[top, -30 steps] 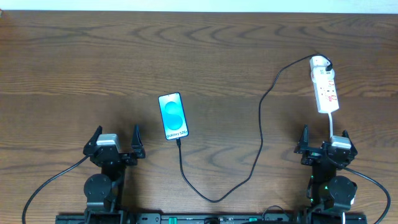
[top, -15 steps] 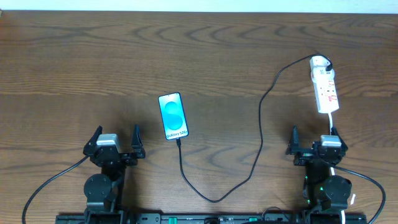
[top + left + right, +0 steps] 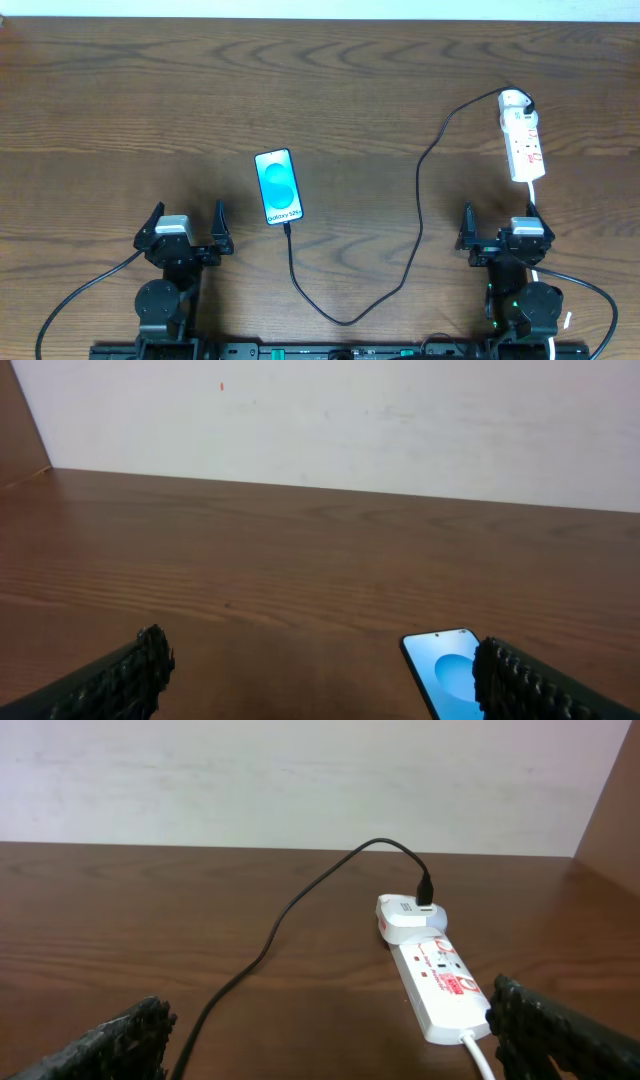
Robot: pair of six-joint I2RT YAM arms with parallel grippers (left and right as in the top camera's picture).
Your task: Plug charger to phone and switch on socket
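Phone [image 3: 278,186] lies screen-up near the middle of the desk [image 3: 120,100], its blue display lit. The charger [image 3: 420,200] meets its near short edge, loops toward the near edge, then climbs to the socket [image 3: 523,140] by the right edge, plugged into its far end. Left gripper [image 3: 187,218] and right gripper [image 3: 500,228] sit spread wide along the near edge.

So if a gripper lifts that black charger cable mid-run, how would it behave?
Probably floppy: the charger cable lies in loose curves, so it would likely sag either side of the grip. It looks thin, so likely light. Its far end is plugged at the power strip, so a hard pull might drag that.
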